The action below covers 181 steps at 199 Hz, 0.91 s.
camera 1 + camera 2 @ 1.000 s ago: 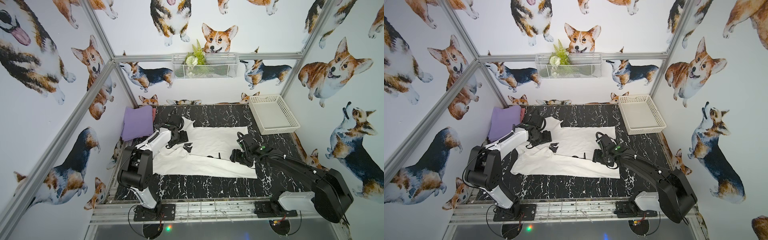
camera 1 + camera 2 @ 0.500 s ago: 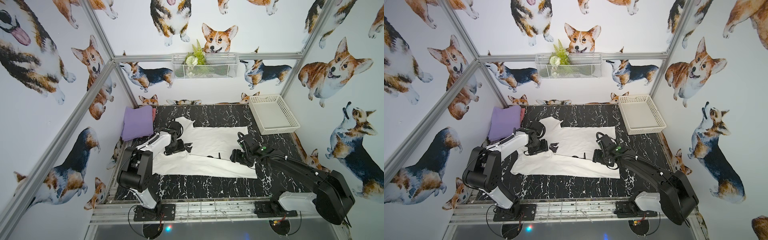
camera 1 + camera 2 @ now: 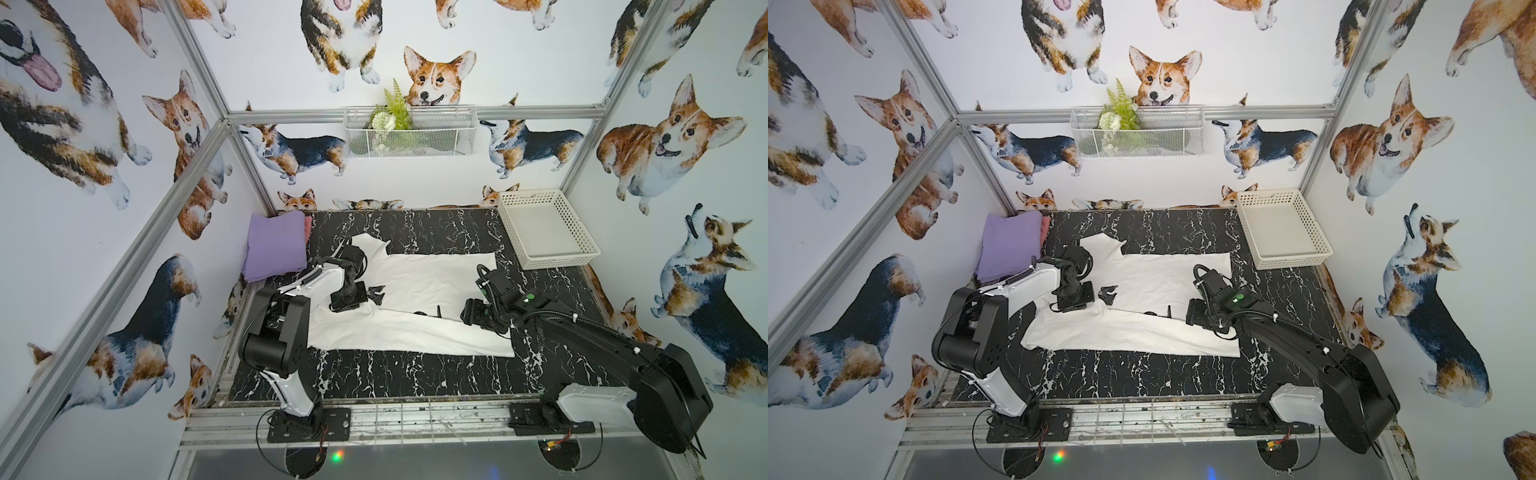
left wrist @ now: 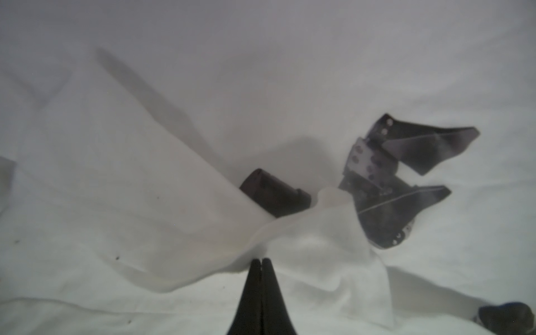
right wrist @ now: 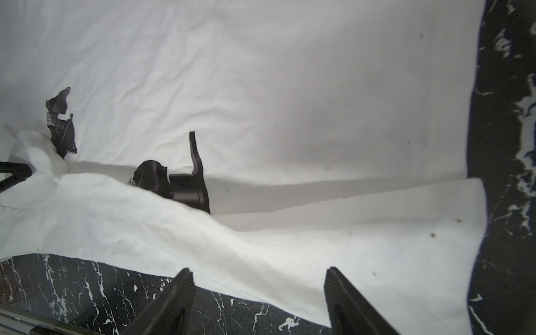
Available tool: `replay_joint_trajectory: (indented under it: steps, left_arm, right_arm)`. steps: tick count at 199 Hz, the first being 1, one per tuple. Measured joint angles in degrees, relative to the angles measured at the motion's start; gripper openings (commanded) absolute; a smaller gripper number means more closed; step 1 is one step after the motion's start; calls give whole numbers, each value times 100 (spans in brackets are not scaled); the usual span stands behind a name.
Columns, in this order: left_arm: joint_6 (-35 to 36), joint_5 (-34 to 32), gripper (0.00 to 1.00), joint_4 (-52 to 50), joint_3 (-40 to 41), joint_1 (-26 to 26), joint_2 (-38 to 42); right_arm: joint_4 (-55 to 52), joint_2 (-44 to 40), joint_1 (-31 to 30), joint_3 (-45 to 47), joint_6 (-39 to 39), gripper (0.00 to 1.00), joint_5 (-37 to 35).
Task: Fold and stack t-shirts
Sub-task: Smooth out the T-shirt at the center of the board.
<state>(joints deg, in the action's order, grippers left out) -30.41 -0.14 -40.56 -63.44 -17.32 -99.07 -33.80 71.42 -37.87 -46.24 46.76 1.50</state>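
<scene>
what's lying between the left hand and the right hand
Only the white t-shirt, folded over, black print peeking out at the fold edge. Both top views show it.

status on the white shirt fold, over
Left gripper shut on white t-shirt flap. Right gripper open over its near edge. Lavender t-shirt folded aside, nothing blocking.

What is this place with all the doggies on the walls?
Probably a robot practice booth: a silver metal frame with corgi-picture walls, two black-and-white robot arms bolted beside a black marble-patterned table, and a white cloth t-shirt spread there for folding.
</scene>
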Motion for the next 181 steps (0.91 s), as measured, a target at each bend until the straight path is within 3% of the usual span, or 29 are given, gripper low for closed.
replay_joint_trajectory:
  steps: [67,111,181]
  left_arm:
    - [83,-192,0,-181,-638,-7,-68]
    - [-190,-125,0,-522,260,-31,667]
    - [-310,-522,0,-455,345,-31,254]
  right_arm:
    - [-20,-4,0,-2,11,74,-9]
    - [-2,11,-4,55,15,74,-17]
    - [7,-20,-74,46,37,74,-7]
